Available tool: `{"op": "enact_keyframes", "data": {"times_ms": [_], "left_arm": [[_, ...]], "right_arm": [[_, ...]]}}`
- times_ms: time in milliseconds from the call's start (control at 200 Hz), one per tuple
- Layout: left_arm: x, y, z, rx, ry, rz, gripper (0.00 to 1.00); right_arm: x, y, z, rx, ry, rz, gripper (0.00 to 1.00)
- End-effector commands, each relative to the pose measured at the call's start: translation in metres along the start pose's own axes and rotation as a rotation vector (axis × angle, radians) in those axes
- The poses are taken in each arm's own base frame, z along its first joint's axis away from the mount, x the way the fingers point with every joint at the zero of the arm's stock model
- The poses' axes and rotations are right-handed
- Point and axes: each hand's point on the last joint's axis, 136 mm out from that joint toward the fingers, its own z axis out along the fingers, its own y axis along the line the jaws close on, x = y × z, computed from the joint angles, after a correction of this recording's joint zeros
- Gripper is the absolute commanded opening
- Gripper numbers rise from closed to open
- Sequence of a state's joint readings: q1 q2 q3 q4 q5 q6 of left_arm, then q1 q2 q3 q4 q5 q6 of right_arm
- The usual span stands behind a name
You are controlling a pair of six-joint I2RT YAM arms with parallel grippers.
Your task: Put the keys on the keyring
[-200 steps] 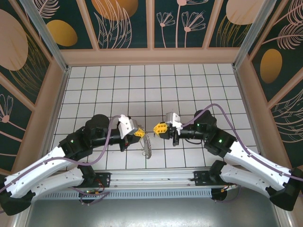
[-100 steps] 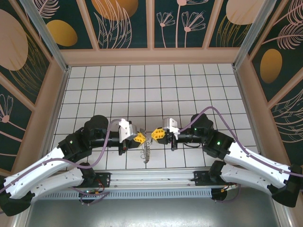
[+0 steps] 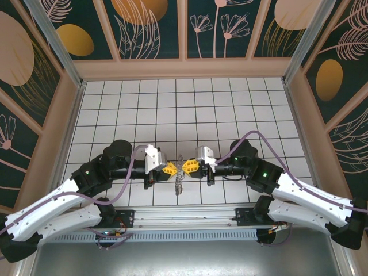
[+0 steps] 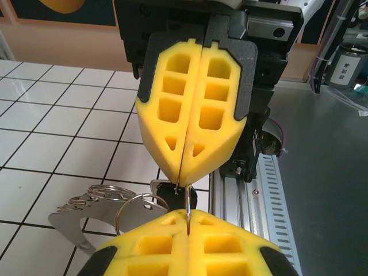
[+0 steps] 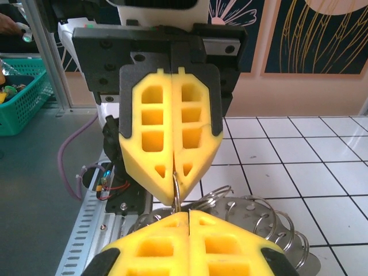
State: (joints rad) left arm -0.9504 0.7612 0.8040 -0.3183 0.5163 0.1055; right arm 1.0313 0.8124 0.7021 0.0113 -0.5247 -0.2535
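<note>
The left gripper (image 3: 171, 169) and right gripper (image 3: 187, 167) are set tip to tip, each clamped shut on one thin wire loop of the keyring (image 3: 179, 184). Its other silver rings are hung beneath them, above the white tiled table (image 3: 230, 109) near its front edge.

both arms reach in low from the near edge and bend toward the middle. the left gripper (image 3: 172, 169) and right gripper (image 3: 187, 167) are closed tight, tip to tip.

Yellow fingers (image 4: 149, 247); silvery keyring (image 5: 261, 218); white black-gridded table (image 3: 230, 109).
</note>
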Motion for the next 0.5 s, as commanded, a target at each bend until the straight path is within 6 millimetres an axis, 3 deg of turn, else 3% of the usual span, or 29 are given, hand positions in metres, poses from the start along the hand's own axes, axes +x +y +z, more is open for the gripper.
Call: {"op": "enact_keyframes", "data": {"times_ms": [0, 490], "left_arm": [[-0.0083, -0.0055, -0.0004, 0.026, -0.039, 0.04, 0.0], [-0.0091, -0.0075, -0.0014, 0.034, -0.047, 0.046, 0.0]], "right_arm": [[-0.0231, 0.0057, -0.0034, -0.022, -0.048, -0.032, 0.0], [-0.0247, 0.0094, -0.0007, -0.043, -0.037, -0.024, 0.0]]}}
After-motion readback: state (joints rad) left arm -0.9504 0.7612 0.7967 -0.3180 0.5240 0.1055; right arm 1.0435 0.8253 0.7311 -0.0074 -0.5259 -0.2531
